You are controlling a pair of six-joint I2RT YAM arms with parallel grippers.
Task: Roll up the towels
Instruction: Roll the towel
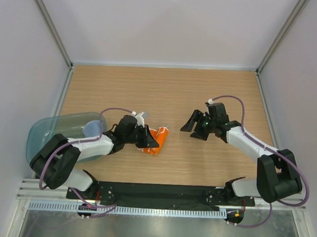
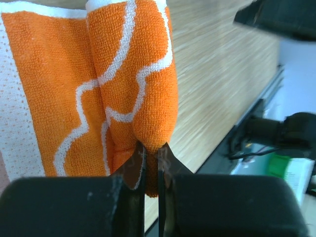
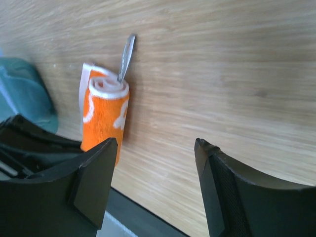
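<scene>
A translucent blue-green tray (image 1: 40,136) is seen well to the left of the orange towel (image 1: 158,140), at the left edge of the wooden table (image 1: 149,91). A pale blue towel (image 1: 93,128) is held in the end of the tray nearer the orange towel. Just left of the orange towel, and touching it, the left gripper (image 2: 150,163) is found. Its two thin fingers are pressed together on the near end of the cloth, with orange fabric pinched between them.

The orange towel itself is laid on the table near the middle. It is rolled into a short tube, and its white swirl pattern and white border are turned outward. A flat, unrolled strip is spread beside the roll in the left wrist view. A thin metal blade (image 3: 126,57) is seen sticking out of the spiral at the roll's far end.

To the right of the orange towel, and apart from it, the right gripper (image 3: 155,145) is held over bare wood. Its jaws are spread wide and nothing is gripped between them.
</scene>
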